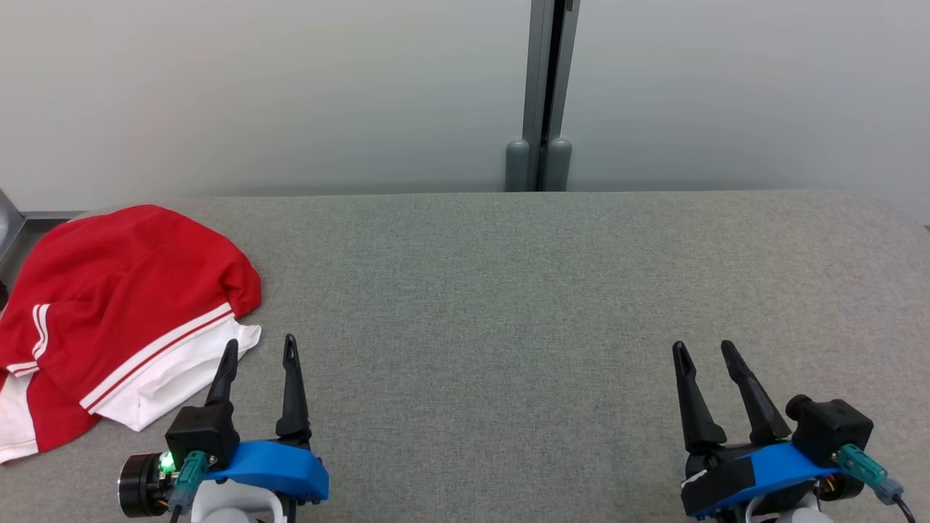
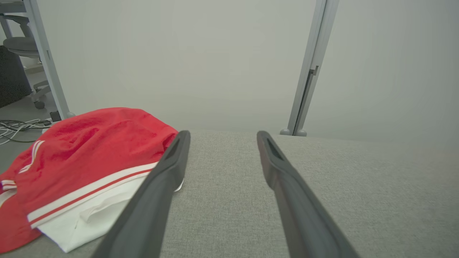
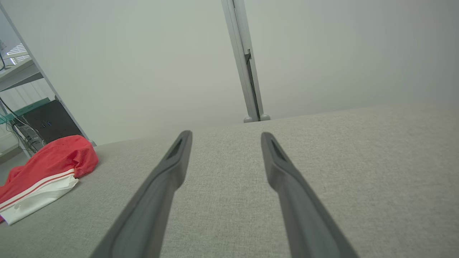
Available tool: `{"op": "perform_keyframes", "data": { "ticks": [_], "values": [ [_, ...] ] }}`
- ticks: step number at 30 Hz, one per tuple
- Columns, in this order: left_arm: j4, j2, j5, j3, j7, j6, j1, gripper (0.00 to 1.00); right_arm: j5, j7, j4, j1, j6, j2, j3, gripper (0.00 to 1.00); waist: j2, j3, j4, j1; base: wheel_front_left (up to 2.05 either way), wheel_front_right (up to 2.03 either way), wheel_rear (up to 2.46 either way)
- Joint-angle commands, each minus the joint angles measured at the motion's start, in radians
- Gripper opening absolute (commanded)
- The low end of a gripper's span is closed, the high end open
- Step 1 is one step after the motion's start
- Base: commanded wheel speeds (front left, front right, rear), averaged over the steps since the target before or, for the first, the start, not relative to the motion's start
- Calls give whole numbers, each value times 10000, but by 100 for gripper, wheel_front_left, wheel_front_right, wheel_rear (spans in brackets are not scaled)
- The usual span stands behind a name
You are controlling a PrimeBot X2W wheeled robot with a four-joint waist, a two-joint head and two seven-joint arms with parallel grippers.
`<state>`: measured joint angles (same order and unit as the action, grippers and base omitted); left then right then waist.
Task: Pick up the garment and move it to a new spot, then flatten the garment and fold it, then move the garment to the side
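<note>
Garment (image 1: 123,290) is red with white panels and striped trim. It lies bunched in a heap at 9 o'clock in the head view, on the grey fabric table (image 1: 508,305), and part of it runs off the frame edge.

Left gripper (image 1: 260,340) is at 7 o'clock, fingers spread to a moderate gap with nothing between them. Its outer finger overlaps the garment's white hem in the head view, and the left wrist view puts that hem just beside the finger at 8 o'clock — can't tell if they touch.

Right gripper (image 1: 704,344) is at 5 o'clock, fingers parted and empty, well apart from the garment. Its wrist view has the heap far out at 9 o'clock.

Grey post (image 1: 541,94) is at 12 o'clock against the pale wall behind the table. Chair (image 2: 21,44) and floor cables (image 2: 18,127) are at 10 o'clock in the left wrist view.
</note>
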<state>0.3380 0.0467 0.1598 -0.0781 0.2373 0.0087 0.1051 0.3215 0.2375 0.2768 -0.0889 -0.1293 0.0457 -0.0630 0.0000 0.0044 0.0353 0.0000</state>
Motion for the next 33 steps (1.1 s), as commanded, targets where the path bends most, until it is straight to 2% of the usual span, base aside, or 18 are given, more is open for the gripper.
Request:
{"op": "perform_keyframes", "data": {
  "ticks": [1, 13, 33],
  "values": [
    [33, 48, -245, -24, 93, 52, 185, 100, -291, 91, 25, -139, -22, 71, -25, 100, 0, -6, 6, 0, 0, 0, 0],
    [513, 53, -991, -49, 305, 176, 254, 100, -1358, 306, 223, -182, -22, 74, 84, 100, 0, -10, 57, 0, 0, 0, 0],
    [891, 52, -815, 190, 296, 148, 294, 100, -1446, 291, 555, -254, -16, 72, 369, 100, 0, -49, 48, 0, 0, 0, 0]
  ]
}}
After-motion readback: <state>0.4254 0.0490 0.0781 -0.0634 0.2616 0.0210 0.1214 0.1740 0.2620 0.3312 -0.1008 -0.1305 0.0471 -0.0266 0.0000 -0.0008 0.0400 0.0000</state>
